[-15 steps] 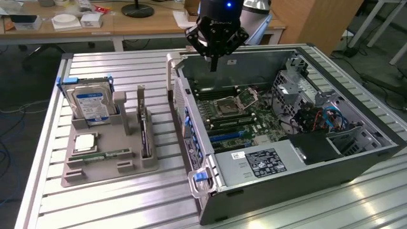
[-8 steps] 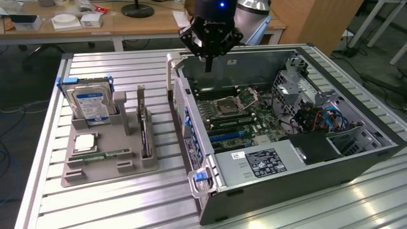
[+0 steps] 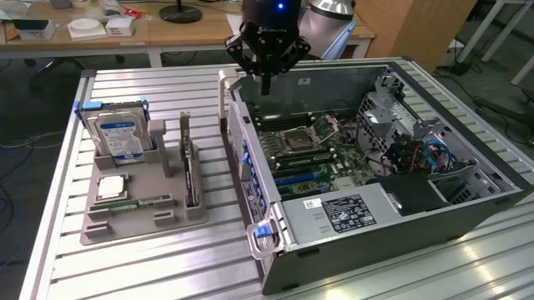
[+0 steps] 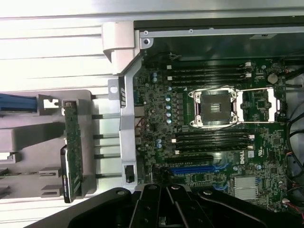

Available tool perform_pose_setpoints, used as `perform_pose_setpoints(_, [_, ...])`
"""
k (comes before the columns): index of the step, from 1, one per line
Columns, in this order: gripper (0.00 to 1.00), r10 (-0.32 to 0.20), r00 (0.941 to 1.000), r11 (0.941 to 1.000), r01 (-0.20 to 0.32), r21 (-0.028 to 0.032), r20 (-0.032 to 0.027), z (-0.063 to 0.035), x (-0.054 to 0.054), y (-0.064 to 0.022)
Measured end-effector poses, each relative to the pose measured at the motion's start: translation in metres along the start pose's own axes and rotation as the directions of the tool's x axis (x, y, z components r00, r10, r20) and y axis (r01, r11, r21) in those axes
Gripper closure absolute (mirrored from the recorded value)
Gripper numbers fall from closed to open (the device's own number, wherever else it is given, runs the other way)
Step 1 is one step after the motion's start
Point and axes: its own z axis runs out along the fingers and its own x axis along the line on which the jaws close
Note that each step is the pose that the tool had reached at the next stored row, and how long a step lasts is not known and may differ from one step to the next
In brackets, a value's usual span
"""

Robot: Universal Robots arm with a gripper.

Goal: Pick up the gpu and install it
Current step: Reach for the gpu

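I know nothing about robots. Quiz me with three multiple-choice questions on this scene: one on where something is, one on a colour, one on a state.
1. Where is the gpu?
A) standing in the grey holder
B) lying flat on the table
C) plugged into the motherboard

2. The hard drive label is:
A) red
B) blue and white
C) yellow

3. The gripper is:
A) wide open
B) shut on the gpu
C) shut and empty

Answers:
1 A, it stands on edge in a holder slot.
2 B, its face shows those colours.
3 C, it is closed with nothing in it.
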Motion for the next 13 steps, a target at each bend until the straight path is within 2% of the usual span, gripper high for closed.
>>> perform_pose_setpoints(7, [0.9, 0.0, 1.0, 1.0, 0.0, 0.0, 0.0, -0.0003, 0.016, -0.0012])
perform_pose_setpoints(13, [0.9, 0.0, 1.0, 1.0, 0.0, 0.0, -0.0001, -0.0007, 0.033, -0.0025])
